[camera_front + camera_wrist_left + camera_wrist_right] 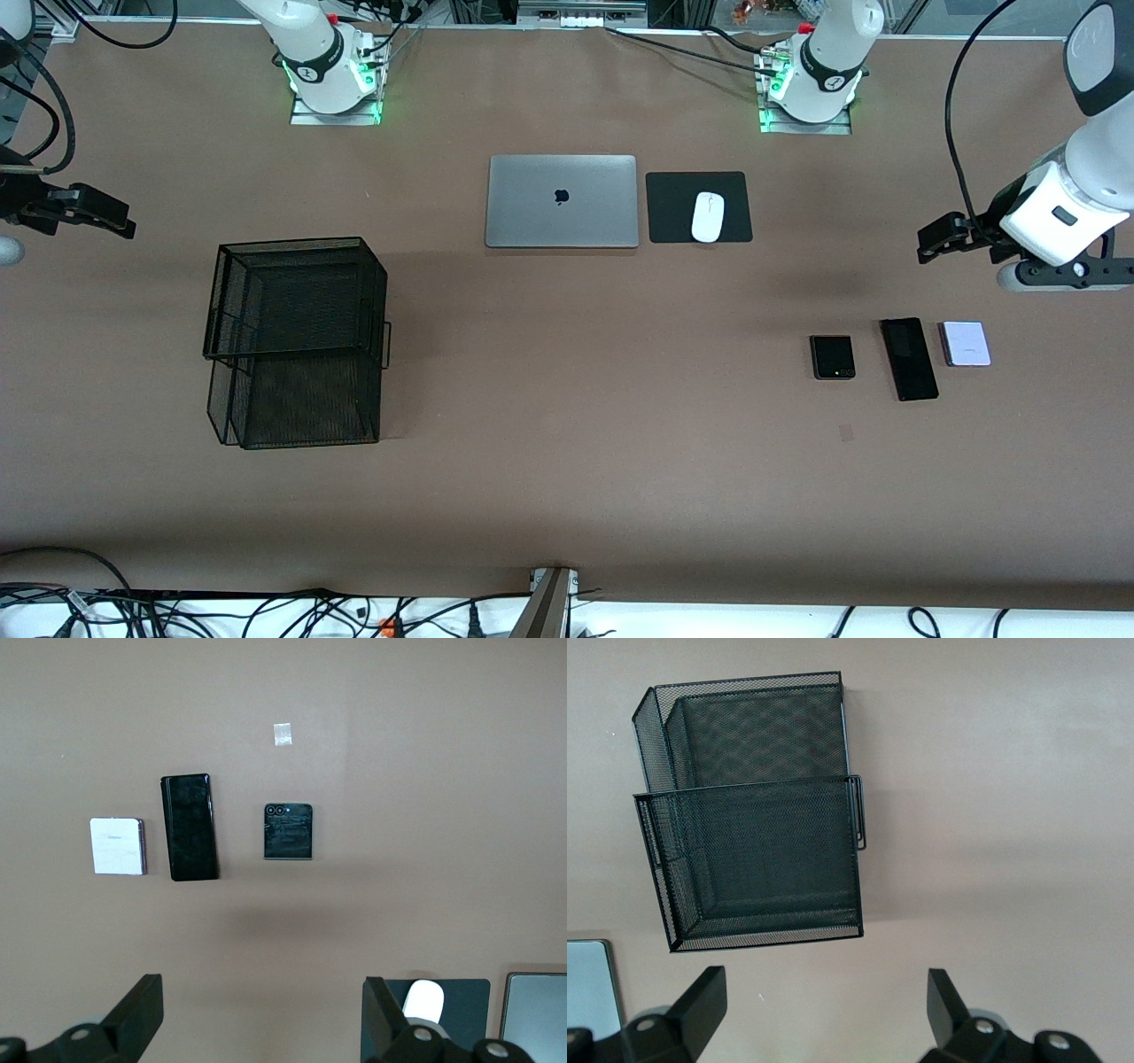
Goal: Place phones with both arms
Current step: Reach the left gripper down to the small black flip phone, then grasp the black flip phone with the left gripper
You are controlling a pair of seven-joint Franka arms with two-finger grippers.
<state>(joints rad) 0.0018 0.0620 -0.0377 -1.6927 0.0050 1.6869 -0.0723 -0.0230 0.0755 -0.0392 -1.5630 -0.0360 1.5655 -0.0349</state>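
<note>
- Black mesh tray stack [297, 341] sits empty toward the right arm's end of the table; nothing has been placed yet.
- Three phones lie in a row toward the left arm's end: black flip phone [833, 357], long black slab [909, 358], lavender-white phone [965, 344].
- Left gripper [257, 1014] hovers near them, fingers wide, empty.
- Right gripper [824, 1010] hangs near the tray stack, wide, empty.

The front camera looks down from high up across the table [567, 461]; both wrist cameras face straight down (the left wrist view shares the laptop [562, 201] [534, 1005] with it).
</note>
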